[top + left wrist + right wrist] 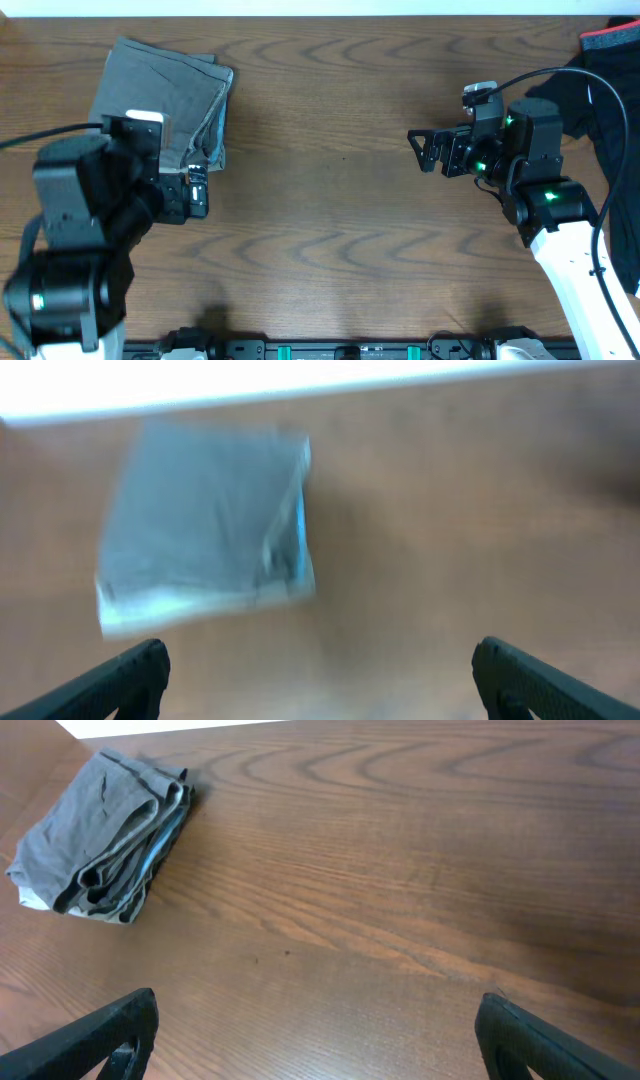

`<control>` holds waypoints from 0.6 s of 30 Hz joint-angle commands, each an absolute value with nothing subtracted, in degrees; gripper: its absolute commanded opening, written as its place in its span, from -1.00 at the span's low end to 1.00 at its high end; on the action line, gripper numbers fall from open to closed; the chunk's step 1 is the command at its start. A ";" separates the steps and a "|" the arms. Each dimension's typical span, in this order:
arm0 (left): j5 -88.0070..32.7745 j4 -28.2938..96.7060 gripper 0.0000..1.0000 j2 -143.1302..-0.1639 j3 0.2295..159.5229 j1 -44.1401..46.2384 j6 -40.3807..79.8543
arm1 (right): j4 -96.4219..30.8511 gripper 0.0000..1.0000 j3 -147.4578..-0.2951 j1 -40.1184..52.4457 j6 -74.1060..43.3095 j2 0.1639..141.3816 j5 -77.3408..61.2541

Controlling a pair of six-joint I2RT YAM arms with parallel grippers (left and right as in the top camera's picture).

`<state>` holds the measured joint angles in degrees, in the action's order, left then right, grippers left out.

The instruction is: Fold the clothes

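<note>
Left claw (pixel 320 678) and right claw (pixel 320 1038) both gape wide and empty over the bench (pixel 330 200), so we judge the grey garment (pixel 165 100), folded at far left, done and the dark heap (pixel 625 100) at far right yet to fold.

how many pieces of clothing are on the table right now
2. A folded grey garment lies at the far left; a dark garment is bunched at the right edge, partly out of frame, so more may be hidden there.
</note>
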<state>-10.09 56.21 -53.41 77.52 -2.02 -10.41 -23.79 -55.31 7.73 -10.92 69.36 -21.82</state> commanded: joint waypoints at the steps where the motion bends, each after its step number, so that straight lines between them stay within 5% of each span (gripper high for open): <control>1: -9.80 47.55 0.96 -47.66 71.55 -1.85 -10.68 | -23.90 0.99 -55.44 7.51 -10.66 69.56 -21.61; 6: -9.82 31.48 0.96 -38.79 58.11 -1.83 -10.31 | -23.90 0.98 -55.44 7.51 -10.66 69.56 -21.61; 18: -10.02 15.77 0.96 -20.86 31.94 -1.78 -7.84 | -24.73 0.98 -55.44 7.51 -10.66 69.56 -21.41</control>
